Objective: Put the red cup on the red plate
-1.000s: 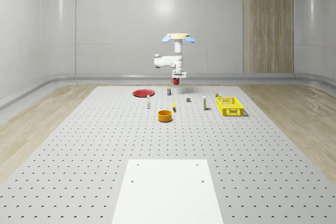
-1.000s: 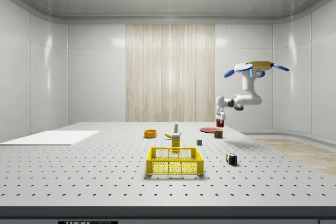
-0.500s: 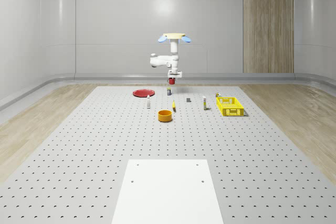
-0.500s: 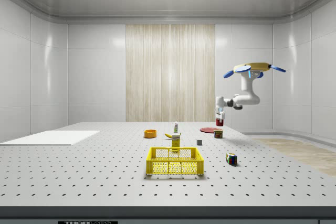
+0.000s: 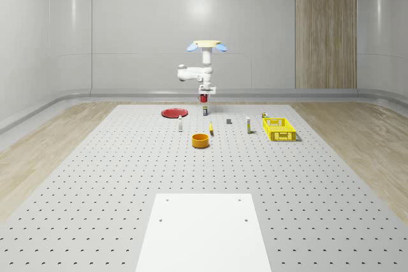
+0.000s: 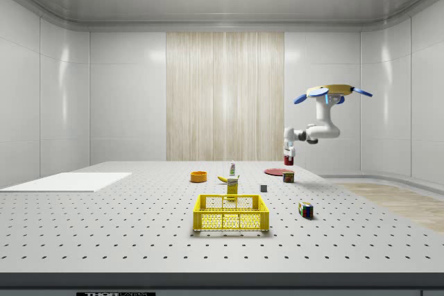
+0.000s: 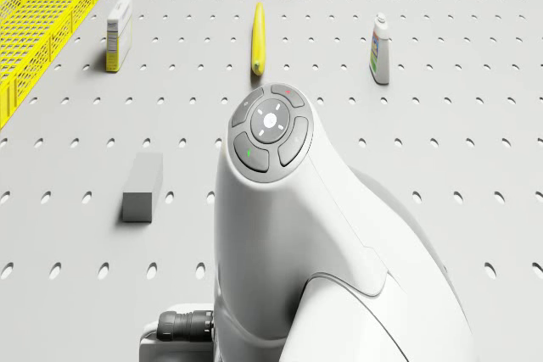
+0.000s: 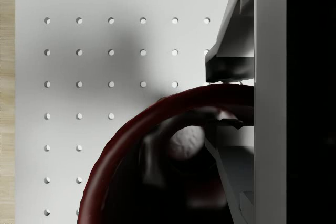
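Red cup (image 5: 204, 98) clamped in the end effector (image 5: 204, 95), held in the air right of the plate (image 5: 173, 113) in the whole-scene view; drone (image 5: 205, 45) hovers above the counter's (image 5: 95, 183) far end.

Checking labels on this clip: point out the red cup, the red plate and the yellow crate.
red cup (image 5: 204, 98), whole-scene view, its side wall under the gripper.
red plate (image 5: 173, 113), whole-scene view, its top face.
yellow crate (image 6: 231, 213), side view, its near wall.
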